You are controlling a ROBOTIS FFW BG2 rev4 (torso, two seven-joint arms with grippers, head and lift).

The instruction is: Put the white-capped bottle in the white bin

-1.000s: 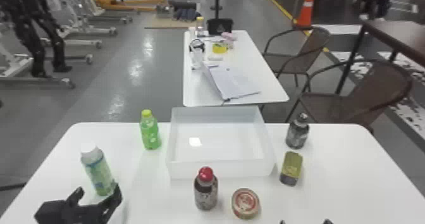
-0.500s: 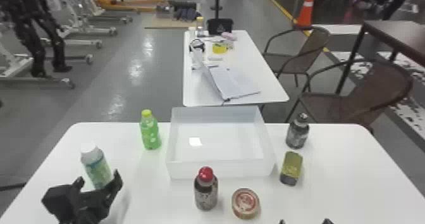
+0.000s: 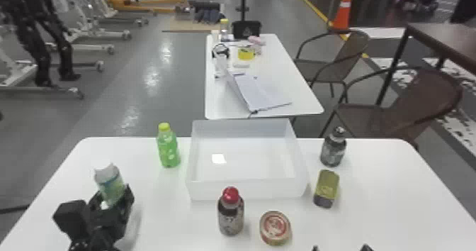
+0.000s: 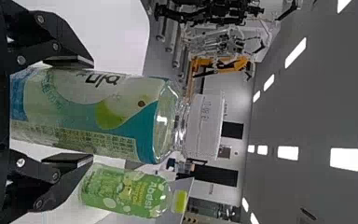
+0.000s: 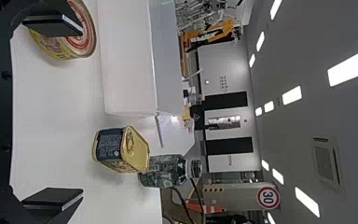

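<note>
The left gripper (image 3: 112,201) has its fingers parted to bottle width, clasping the clear white-capped bottle with green-blue label (image 4: 98,112). Ahead-right of it sits the white plastic bin (image 3: 248,190). The right gripper (image 3: 340,248) gapes wide, empty.

Open gap to the white bin (image 3: 248,190) between two obstacles, yellow-capped bottle (image 3: 168,149) and red-capped bottle (image 3: 231,216)
</note>
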